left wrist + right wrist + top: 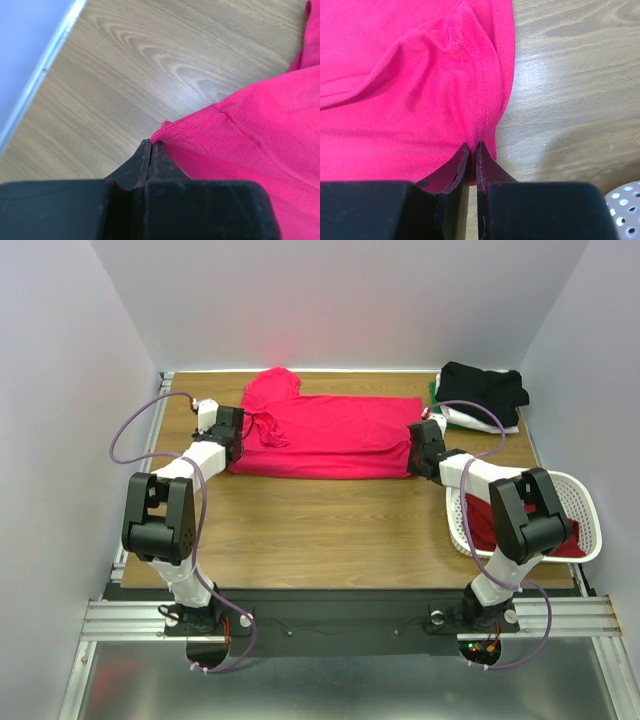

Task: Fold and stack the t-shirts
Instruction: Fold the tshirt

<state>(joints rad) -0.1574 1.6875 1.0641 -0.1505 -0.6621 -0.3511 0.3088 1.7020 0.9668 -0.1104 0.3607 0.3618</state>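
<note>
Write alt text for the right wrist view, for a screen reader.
The right gripper is pinched shut on the stitched edge of a pink-red t-shirt that fills the left of the frame. Wooden table shows on the right, with a corner of a white perforated basket at lower right.

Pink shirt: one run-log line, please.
pink shirt on table | left gripper shut on it | right gripper shut on it

White perforated basket (581, 502) at the right edge of the wooden table (330, 528).
</note>
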